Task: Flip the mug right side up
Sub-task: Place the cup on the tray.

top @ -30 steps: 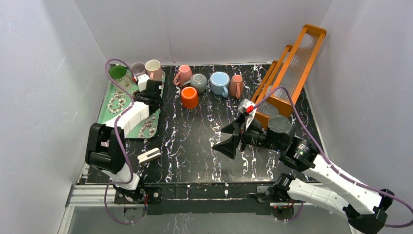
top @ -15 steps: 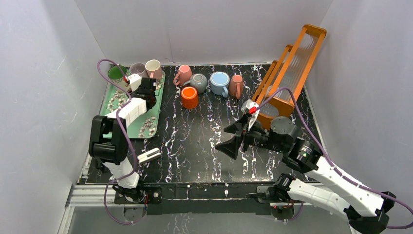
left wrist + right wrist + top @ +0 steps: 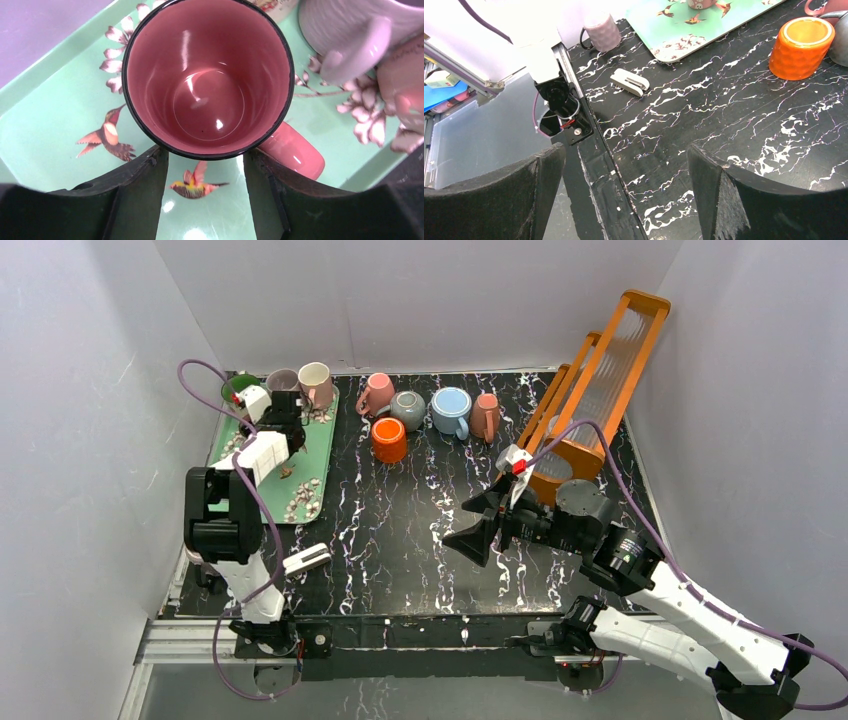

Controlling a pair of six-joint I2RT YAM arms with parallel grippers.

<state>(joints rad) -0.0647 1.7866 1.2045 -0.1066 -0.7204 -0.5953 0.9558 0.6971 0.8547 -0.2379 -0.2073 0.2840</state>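
Left arm has swung toward the back of the green tray [image 3: 312, 472]. The left gripper [image 3: 206, 159] hangs with jaws apart, gripping nothing, just beside the pink mug [image 3: 207, 75] standing upright there. Meanwhile the right gripper [image 3: 482, 525] gapes wide, empty.

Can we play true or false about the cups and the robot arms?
1. The pink mug stands on the green tray with its opening up. True.
2. The right gripper holds the orange cup. False: it is open and empty, over the black table.
3. The pink mug has nothing inside. True.
4. The orange cup stands on the green tray. False: it stands on the black table, beside the tray.
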